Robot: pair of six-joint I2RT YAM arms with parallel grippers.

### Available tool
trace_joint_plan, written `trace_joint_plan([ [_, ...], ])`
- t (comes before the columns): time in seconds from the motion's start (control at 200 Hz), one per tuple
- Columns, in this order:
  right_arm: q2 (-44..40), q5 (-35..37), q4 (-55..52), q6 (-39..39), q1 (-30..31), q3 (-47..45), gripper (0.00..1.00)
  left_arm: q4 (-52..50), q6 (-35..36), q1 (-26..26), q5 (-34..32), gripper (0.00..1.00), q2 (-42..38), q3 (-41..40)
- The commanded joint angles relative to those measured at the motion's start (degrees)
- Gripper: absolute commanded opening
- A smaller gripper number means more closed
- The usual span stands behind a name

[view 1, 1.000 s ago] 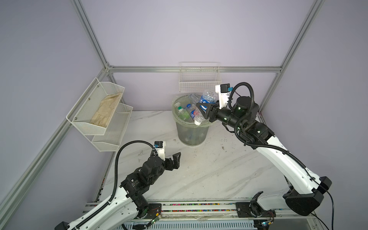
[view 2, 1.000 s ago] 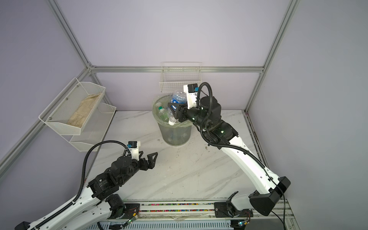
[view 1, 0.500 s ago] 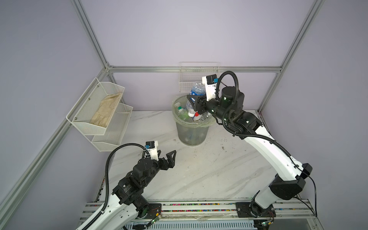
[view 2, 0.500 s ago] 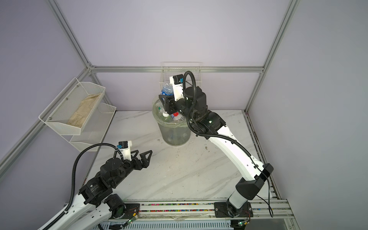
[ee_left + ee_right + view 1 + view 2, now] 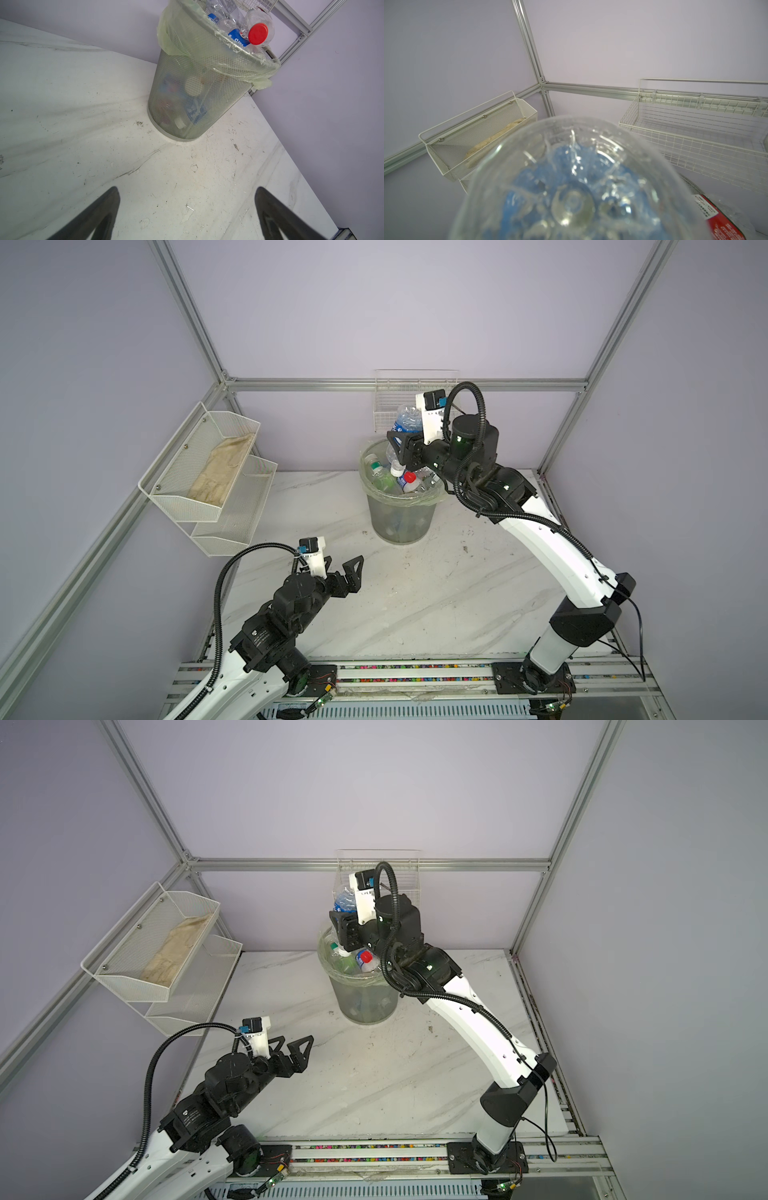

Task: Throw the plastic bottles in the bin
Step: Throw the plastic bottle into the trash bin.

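Our right gripper (image 5: pixel 398 444) clamps a crumpled clear blue-labelled plastic bottle (image 5: pixel 406 419), base upward, over the full grey bag-lined bin (image 5: pixel 399 522); our left gripper (image 5: pixel 344 562) gapes wide.

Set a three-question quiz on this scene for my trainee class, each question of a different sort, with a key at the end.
1. True or false: the left gripper is shut on a bottle.
2. Where is the blue-labelled bottle that the right gripper grips? A: lying on the table. B: neck down over the mouth of the bin. C: inside the wire basket on the wall.
3. Fill in: the clear bottle lying on top of the bin's pile, nearest the right gripper, has a ___ cap.
Key: 1 false, its jaws are open and empty; 2 B; 3 red.
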Motion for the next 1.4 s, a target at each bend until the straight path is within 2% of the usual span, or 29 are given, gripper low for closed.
trace_joint_plan([
  [0.0, 3.7, 2.6, -2.0, -0.9, 0.3, 3.6, 0.0, 0.2, 0.0, 0.4, -0.4, 1.0, -0.7, -1.3],
  [0.09, 7.1, 7.0, -2.4, -1.4, 0.2, 5.3, 0.02, -0.1, -0.1, 0.4, -0.6, 1.0, -1.3, -1.4],
  [0.15, 9.8, 10.6, -4.7, -0.4, -0.1, 7.8, 0.09, -0.5, 0.0, 0.4, -0.7, 1.0, -1.7, -1.4],
  [0.245, 11.9, 11.6, -6.7, 0.5, -0.3, 9.9, 0.5, -1.6, 0.1, 0.4, -1.2, 1.0, -2.5, -1.3],
  [0.27, 11.8, 11.9, -6.6, 0.8, -0.3, 9.9, 0.71, -1.9, 0.2, 0.4, -1.3, 1.0, -2.8, -1.4],
  [0.29, 11.7, 12.2, -6.4, 0.8, -0.3, 9.7, 0.93, -2.1, 0.2, 0.4, -1.5, 1.0, -3.0, -1.4],
  [0.305, 11.5, 12.4, -6.1, 0.7, -0.3, 9.6, 0.97, -2.2, 0.2, 0.5, -1.5, 1.0, -3.2, -1.5],
  [0.48, 9.0, 14.8, -5.2, 0.2, -0.3, 8.6, 0.97, -2.9, 0.3, 0.5, -1.9, 1.0, -4.2, -1.8],
  [0.77, 5.0, 14.9, -4.2, 0.1, -0.3, 7.6, 0.97, -2.2, 0.0, 0.5, -1.6, 1.0, -3.9, -2.0],
  [1.39, -3.1, 15.5, -2.7, 0.2, -0.3, -0.8, 0.97, -2.5, 1.5, 0.4, -1.2, 1.0, -2.6, -0.1],
])
